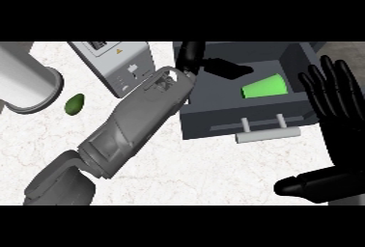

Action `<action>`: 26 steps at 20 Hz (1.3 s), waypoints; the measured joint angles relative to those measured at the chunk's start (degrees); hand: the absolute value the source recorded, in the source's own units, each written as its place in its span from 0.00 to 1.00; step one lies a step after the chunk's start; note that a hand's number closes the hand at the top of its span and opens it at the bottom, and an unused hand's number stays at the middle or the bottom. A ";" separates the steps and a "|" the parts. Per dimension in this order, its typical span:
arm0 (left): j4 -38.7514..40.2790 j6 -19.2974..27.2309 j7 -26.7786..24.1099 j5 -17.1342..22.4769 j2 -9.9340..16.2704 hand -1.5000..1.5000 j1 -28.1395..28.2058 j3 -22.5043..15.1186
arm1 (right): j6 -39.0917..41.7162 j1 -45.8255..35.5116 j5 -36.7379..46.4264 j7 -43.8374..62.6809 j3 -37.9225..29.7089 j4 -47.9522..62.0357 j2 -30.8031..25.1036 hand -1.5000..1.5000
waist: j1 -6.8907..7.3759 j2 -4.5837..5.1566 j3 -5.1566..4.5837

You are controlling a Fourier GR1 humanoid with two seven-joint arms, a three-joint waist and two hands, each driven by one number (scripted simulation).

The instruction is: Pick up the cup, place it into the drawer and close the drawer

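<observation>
While a grey cylinder [27,82] and a small green fruit [75,103] sit at the frame's left, we see our left hand [214,62] reaching over the open drawer [214,103] at upper centre, fingers relaxed, holding nothing. Inside lies the green cup [266,87], tipped over. Our right hand [335,120] rests at the right edge, fingers spread.

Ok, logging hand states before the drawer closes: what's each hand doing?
Left hand: open over the open drawer, holding nothing; green cup lies inside.
Right hand: open, resting.
</observation>
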 measured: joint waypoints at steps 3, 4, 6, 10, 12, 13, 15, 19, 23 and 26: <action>-0.66 -0.86 -2.22 2.33 0.00 0.00 -0.17 0.91 | 0.57 0.42 -1.96 0.52 -0.57 -0.55 -0.10 0.00 | 0.30 -0.07 -0.02; -1.52 -1.06 -2.98 3.27 -0.01 0.00 -0.01 1.01 | 0.60 0.42 -2.04 0.36 -0.19 -0.37 0.27 0.00 | 0.47 -0.11 -0.02; -2.52 -2.23 -4.83 4.88 0.00 0.00 0.16 1.90 | 0.80 0.29 -3.56 1.61 -0.61 -0.70 -0.02 0.00 | 1.17 -0.30 -0.04; -4.49 -4.19 -7.17 7.39 0.00 0.00 0.44 3.92 | 2.73 2.26 -6.78 2.06 -2.56 -1.78 -1.44 1.00 | 2.81 -0.77 -0.05; -5.51 -5.02 -6.64 7.84 0.32 0.00 0.64 5.36 | 3.51 2.90 -8.08 2.79 -3.35 -2.89 -2.42 1.00 | 3.90 -1.06 -0.06; -6.28 -5.15 -6.48 7.91 0.49 0.00 1.46 5.87 | 4.01 3.57 -8.19 2.81 -3.48 -3.42 -2.78 1.00 | 4.39 -1.21 -0.06; -8.49 -5.61 -6.28 8.09 1.92 0.00 3.08 6.84 | 5.45 4.31 -7.58 2.31 -3.36 -3.80 -3.79 1.00 | 5.33 -1.44 -0.07; -13.87 -5.91 -5.88 8.76 5.05 0.00 7.44 8.55 | 8.28 5.36 -4.25 2.19 -2.78 -4.91 -6.97 1.00 | 6.71 -1.79 -0.11; -21.50 -3.80 -3.89 9.10 8.27 0.00 13.50 9.40 | 9.72 7.24 -0.39 2.48 -1.51 -7.01 -8.61 1.00 | 7.53 -2.06 -0.11; -28.26 -3.24 -1.67 9.16 11.78 0.00 18.60 9.58 | 10.88 7.61 2.95 1.93 -0.63 -6.30 -9.73 1.00 | 7.96 -2.08 -0.11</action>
